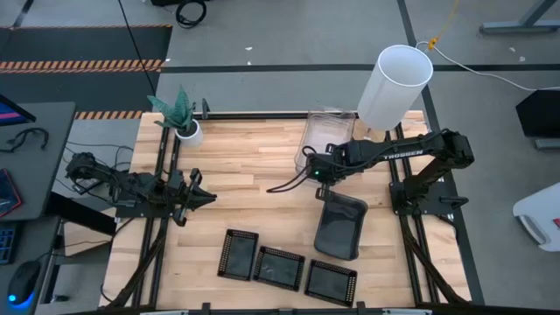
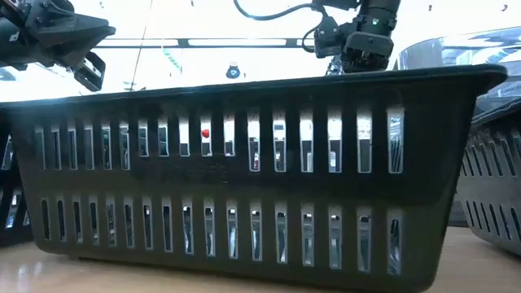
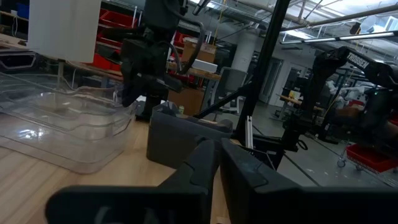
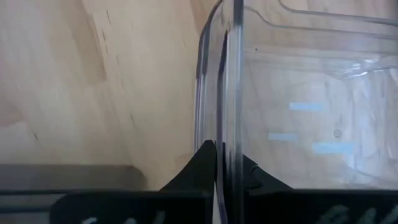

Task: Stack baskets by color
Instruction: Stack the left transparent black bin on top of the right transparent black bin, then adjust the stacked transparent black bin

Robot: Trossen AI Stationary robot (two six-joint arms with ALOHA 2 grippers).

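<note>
Clear baskets [image 1: 328, 138], nested one in another, stand at the table's far middle, below a white lampshade. My right gripper [image 1: 320, 171] is shut on their near wall and points steeply down. A smoky dark-grey basket [image 1: 339, 226] stands on the table just in front of it. Three black mesh trays [image 1: 278, 267] lie in a row along the near edge; one of them [image 2: 244, 187] fills the low view. My left gripper [image 1: 206, 198] waits shut at the table's left, holding nothing. My right gripper pinches the clear basket's upright wall at its rim [image 4: 219, 134]. One finger [image 4: 193, 171] is outside over the wood, the other inside the basket. The fingers come from above, slanting down. The left wrist view shows the clear basket [image 3: 62, 124] resting on the table.
A white lampshade [image 1: 394, 86] stands at the far right, right behind the clear baskets. A small white plant pot [image 1: 187, 131] sits at the far left. Bare wood lies between the left gripper and the baskets.
</note>
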